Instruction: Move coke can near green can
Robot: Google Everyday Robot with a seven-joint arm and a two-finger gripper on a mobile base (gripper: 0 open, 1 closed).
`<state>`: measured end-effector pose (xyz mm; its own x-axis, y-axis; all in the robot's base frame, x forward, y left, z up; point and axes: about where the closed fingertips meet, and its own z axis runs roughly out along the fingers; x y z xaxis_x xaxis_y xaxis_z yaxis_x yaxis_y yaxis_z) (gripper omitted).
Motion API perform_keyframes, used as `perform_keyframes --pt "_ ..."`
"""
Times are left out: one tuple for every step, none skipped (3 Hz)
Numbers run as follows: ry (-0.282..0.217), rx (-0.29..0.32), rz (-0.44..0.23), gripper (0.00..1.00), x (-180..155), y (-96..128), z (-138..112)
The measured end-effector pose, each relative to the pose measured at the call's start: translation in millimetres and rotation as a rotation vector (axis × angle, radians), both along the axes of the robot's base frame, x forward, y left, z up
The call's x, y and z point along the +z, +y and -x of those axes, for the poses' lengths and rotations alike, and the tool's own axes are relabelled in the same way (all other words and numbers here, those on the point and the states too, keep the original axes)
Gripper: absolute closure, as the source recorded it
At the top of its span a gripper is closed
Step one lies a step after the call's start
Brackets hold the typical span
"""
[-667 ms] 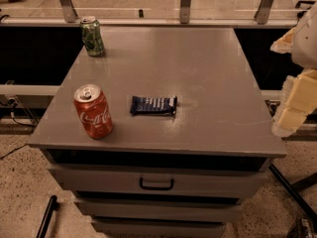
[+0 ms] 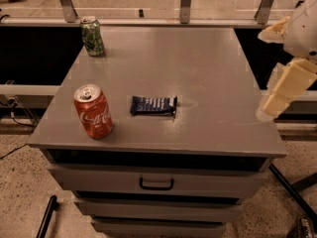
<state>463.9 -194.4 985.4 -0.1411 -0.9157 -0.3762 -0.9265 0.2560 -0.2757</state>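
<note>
The red coke can [image 2: 93, 112] stands upright near the front left corner of the grey cabinet top [image 2: 208, 73]. The green can [image 2: 92, 36] stands upright at the back left corner, well behind the coke can. My gripper [image 2: 265, 73] hangs at the right edge of the view, over the cabinet's right side and far from both cans. Its cream fingers [image 2: 280, 90] are spread apart and hold nothing.
A dark blue snack bar wrapper [image 2: 153, 105] lies flat on the top just right of the coke can. The cabinet has drawers with a black handle [image 2: 156, 184] at the front. A railing with metal posts [image 2: 185, 4] runs behind it.
My gripper has moved a little to the left and up, closer in over the cabinet's right edge. The cans and the wrapper have not moved.
</note>
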Motion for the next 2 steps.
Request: perform_keyframes --pt "-0.068 0.106 -0.220 0.00 -1.2 60.9 -42.6" --pt "-0.140 0.225 -0.467 0.00 2.5 142.2 -69.5"
